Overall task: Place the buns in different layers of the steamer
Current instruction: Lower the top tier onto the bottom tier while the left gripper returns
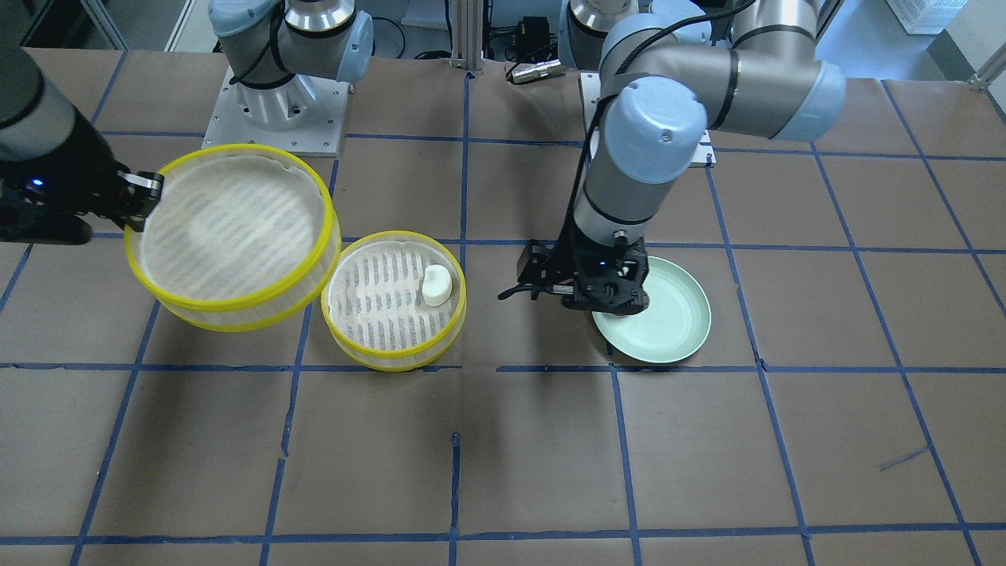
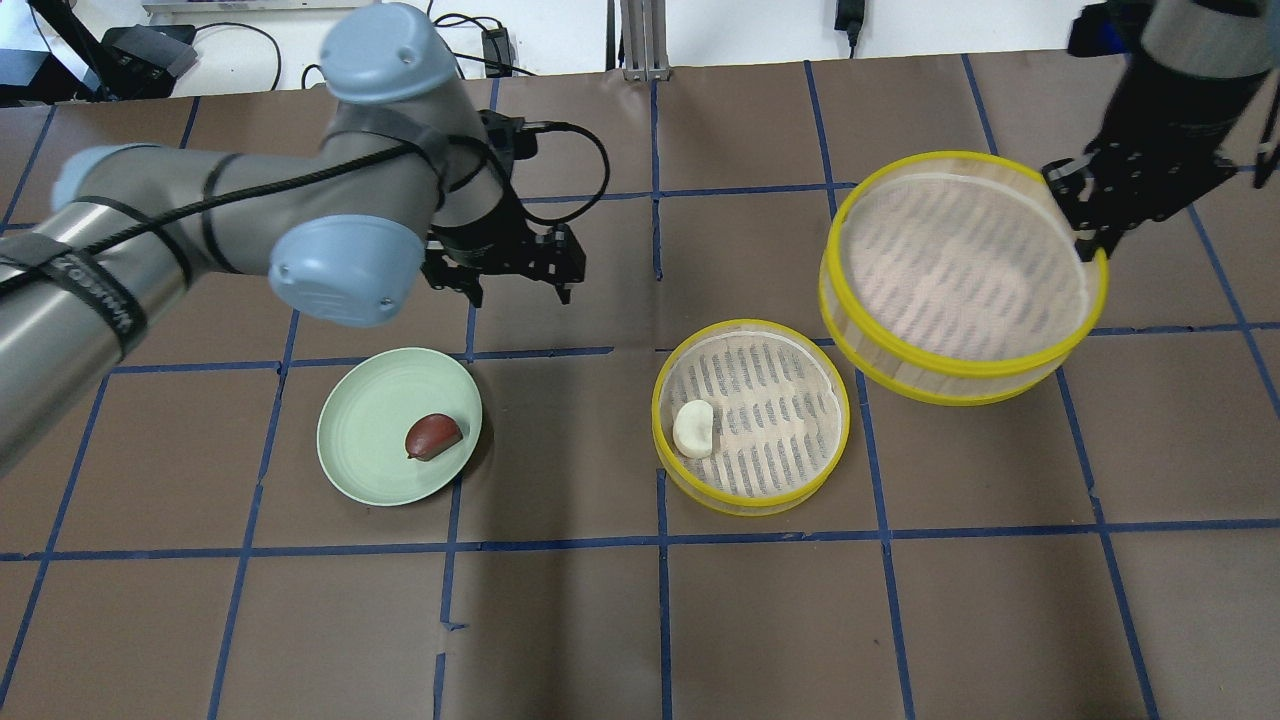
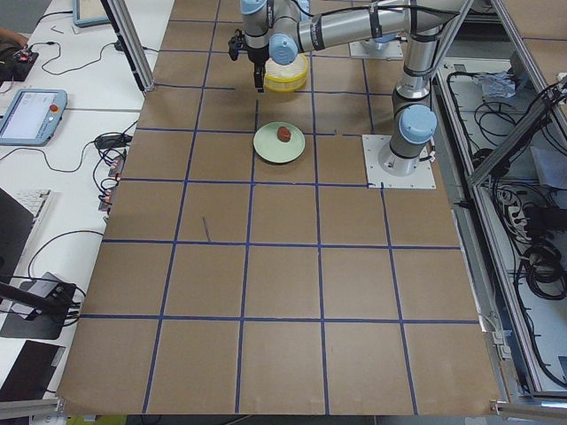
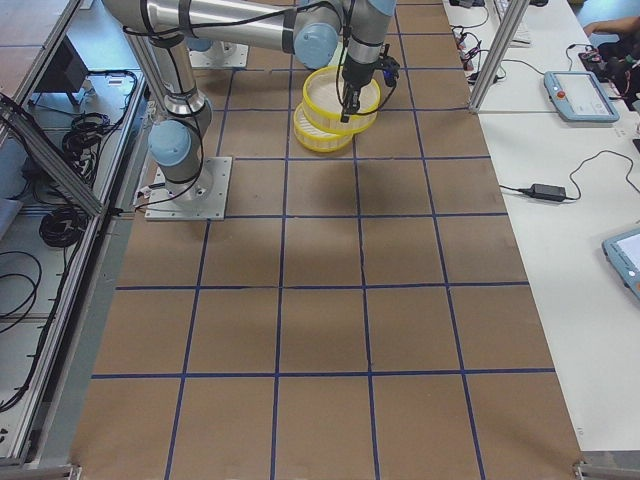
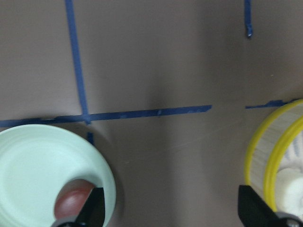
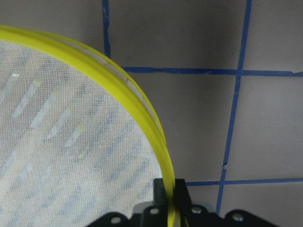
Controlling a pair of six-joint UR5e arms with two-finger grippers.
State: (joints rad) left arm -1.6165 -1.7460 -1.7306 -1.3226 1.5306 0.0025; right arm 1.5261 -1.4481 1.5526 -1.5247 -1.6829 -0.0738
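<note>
The white bun (image 2: 692,428) lies in the lower steamer layer (image 2: 770,420), which stands on the table; it also shows in the front view (image 1: 437,284). My right gripper (image 2: 1085,240) is shut on the yellow rim of the other steamer layer (image 2: 960,270) and holds it tilted above the table, beside the lower one. The wrist view shows the fingers (image 6: 161,189) pinching that rim. The reddish-brown bun (image 2: 433,437) lies on the pale green plate (image 2: 370,450). My left gripper (image 5: 174,210) is open and empty, above the table by the plate's edge, one finger over the bun (image 5: 71,201).
The table is covered in brown paper with a blue tape grid. The arm bases (image 1: 275,118) stand at the robot's side, with cables (image 2: 590,160) behind them. Bare table lies along the operators' edge (image 1: 471,472).
</note>
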